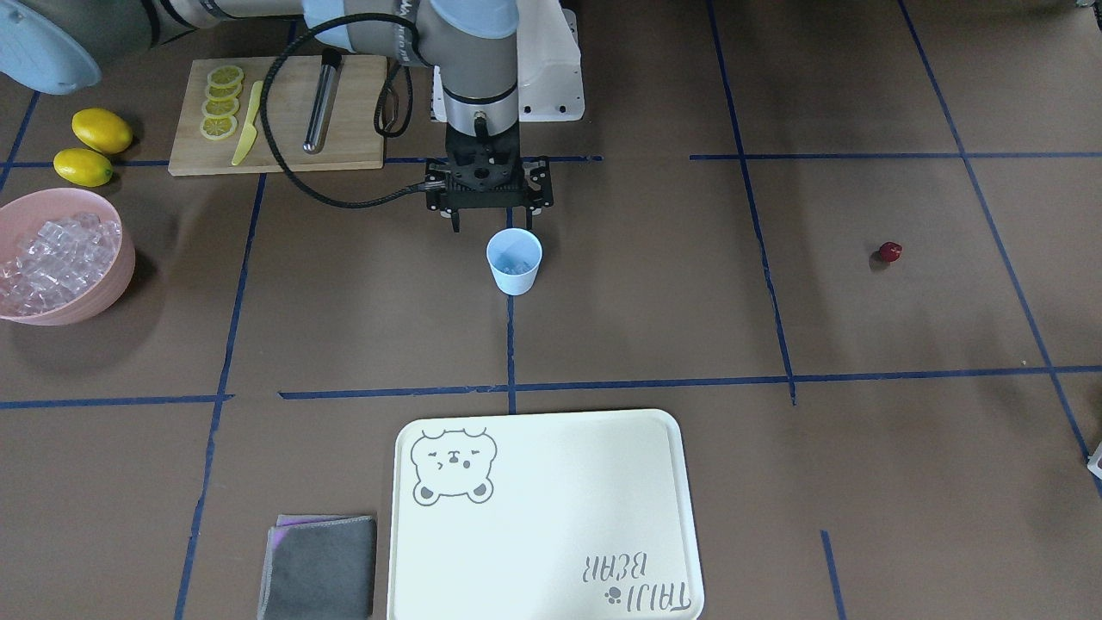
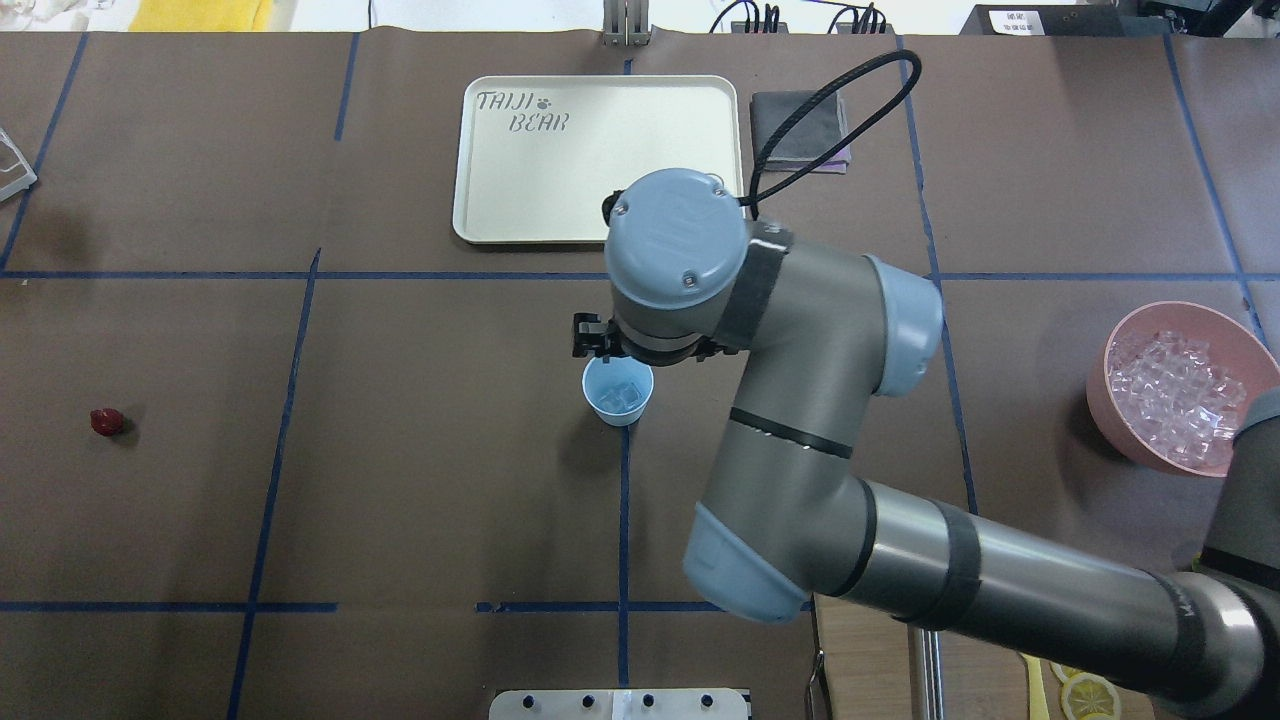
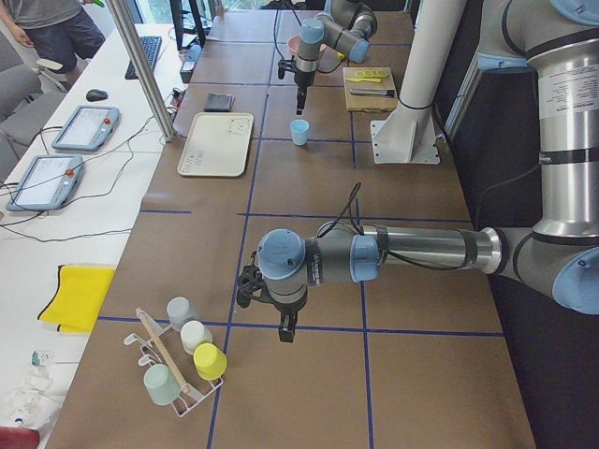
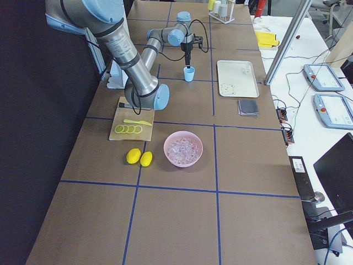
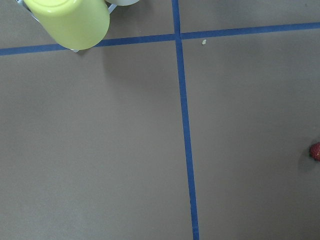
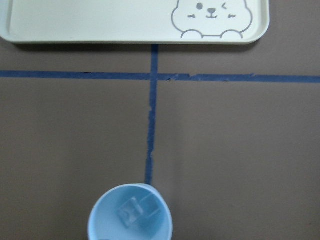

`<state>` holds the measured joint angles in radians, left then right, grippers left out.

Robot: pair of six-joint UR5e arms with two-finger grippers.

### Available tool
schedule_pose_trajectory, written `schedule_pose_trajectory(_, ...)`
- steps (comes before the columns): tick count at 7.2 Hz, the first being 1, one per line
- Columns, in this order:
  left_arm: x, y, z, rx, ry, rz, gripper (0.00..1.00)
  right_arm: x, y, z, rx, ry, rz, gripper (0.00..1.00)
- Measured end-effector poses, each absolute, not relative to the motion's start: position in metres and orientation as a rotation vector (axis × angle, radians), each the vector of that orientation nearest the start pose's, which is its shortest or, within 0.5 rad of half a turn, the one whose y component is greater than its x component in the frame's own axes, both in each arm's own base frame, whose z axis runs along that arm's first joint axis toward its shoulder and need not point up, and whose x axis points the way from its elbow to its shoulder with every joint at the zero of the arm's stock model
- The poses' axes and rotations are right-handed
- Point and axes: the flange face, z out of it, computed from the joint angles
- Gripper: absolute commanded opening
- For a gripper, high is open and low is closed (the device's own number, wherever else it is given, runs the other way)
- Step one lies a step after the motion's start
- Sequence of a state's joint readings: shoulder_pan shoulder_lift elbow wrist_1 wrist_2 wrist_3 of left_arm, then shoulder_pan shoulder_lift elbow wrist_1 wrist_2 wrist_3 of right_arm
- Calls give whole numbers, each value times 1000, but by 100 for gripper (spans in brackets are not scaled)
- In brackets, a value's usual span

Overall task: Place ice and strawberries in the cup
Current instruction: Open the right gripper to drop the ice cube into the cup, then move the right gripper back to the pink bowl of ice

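The pale blue cup [image 1: 514, 261] stands upright at the table's middle with a few clear ice cubes [image 6: 132, 211] inside. My right gripper [image 1: 491, 228] hangs just above and behind the cup's rim, its fingers spread, holding nothing. More ice [image 1: 56, 258] fills the pink bowl [image 1: 122, 274]. The small dark red strawberry [image 1: 889, 251] lies alone on the table far from the cup, and shows at the right edge of the left wrist view [image 5: 315, 151]. My left gripper [image 3: 285, 329] hovers over the table near it; I cannot tell whether it is open or shut.
Two lemons [image 1: 102, 129] lie beside a cutting board [image 1: 353, 129] holding lemon slices, a yellow knife and a metal rod. A cream tray [image 1: 551, 517] and a grey cloth [image 1: 318, 568] lie beyond the cup. A rack of upturned cups [image 3: 182, 360] stands near my left gripper.
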<state>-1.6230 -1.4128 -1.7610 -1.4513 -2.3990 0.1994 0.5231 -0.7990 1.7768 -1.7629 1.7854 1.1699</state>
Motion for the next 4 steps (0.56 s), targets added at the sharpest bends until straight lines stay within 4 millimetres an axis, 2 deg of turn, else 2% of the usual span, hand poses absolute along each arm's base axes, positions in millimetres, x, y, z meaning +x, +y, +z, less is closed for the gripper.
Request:
schedule_pose_trajectory(3,-82,-415,645,22,832,103,100,-375,-481,209,172,-818,-141,99)
schedule_pose_trajectory(4,-82,-415,645,23,832,103,100,-331,-492,238,170,-821,-184,100)
